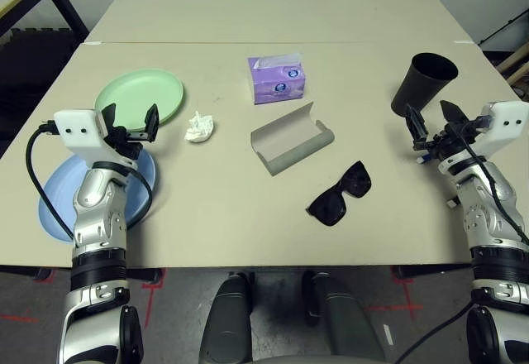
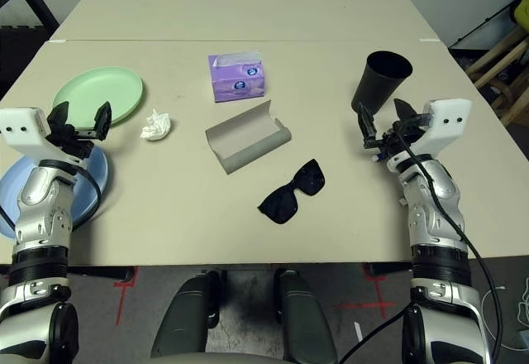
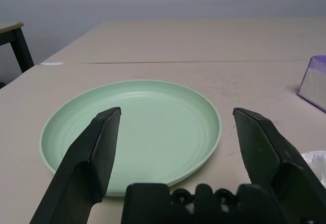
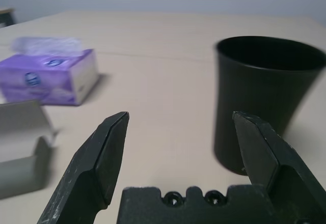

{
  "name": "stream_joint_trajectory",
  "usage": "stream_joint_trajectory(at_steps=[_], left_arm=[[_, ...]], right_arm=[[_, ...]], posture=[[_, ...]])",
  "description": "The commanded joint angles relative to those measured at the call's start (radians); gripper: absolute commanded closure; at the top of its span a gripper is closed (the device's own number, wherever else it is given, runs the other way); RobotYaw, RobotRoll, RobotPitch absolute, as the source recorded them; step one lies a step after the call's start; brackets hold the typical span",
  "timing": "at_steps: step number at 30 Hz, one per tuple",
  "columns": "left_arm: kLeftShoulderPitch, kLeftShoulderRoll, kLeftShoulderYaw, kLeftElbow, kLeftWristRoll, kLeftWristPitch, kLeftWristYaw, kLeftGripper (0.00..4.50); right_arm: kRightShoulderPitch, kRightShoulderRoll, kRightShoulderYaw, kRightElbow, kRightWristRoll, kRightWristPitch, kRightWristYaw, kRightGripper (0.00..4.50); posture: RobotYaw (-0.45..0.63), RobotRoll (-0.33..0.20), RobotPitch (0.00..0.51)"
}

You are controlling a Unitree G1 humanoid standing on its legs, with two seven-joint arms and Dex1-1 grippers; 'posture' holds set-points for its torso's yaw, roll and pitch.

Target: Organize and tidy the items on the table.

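The grey glasses case (image 1: 292,139) is seen lying open at the middle of the counter (image 1: 248,223). Behind it stands a purple tissue box (image 1: 278,79); the black sunglasses (image 1: 340,193) lie just in front of it. To its left are the tissue wad (image 1: 199,127), the green plate (image 1: 139,96) and the pale blue plate (image 1: 56,203). To its right stands a black cup (image 1: 422,83). The left claw (image 1: 130,121) and the right claw (image 1: 431,119) are both held spread, with nothing pinched.

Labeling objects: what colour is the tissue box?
Purple, with a small blue logo: tissue box. It shows best in the left eye view.
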Motion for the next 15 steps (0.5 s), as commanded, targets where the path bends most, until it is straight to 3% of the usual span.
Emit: stream_joint_trajectory(at_steps=[1, 7, 15], left_arm=[[-0.004, 0.011, -0.004, 0.0, -0.001, 0.009, -0.008, 0.0], [0.015, 0.01, -0.004, -0.023, -0.002, 0.015, -0.011, 0.0], [0.029, 0.012, -0.001, -0.043, -0.002, 0.025, -0.013, 0.0]], right_arm=[[0.002, -0.031, 0.078, -0.038, 0.015, 0.017, 0.157, 0.02], [0.009, -0.063, 0.187, -0.091, 0.034, -0.044, 0.423, 0.02], [0.037, -0.097, 0.234, -0.156, 0.066, -0.066, 0.61, 0.02]], posture=[[0.15, 0.0, 0.174], [0.17, 0.0, 0.173], [0.17, 0.0, 0.173]])
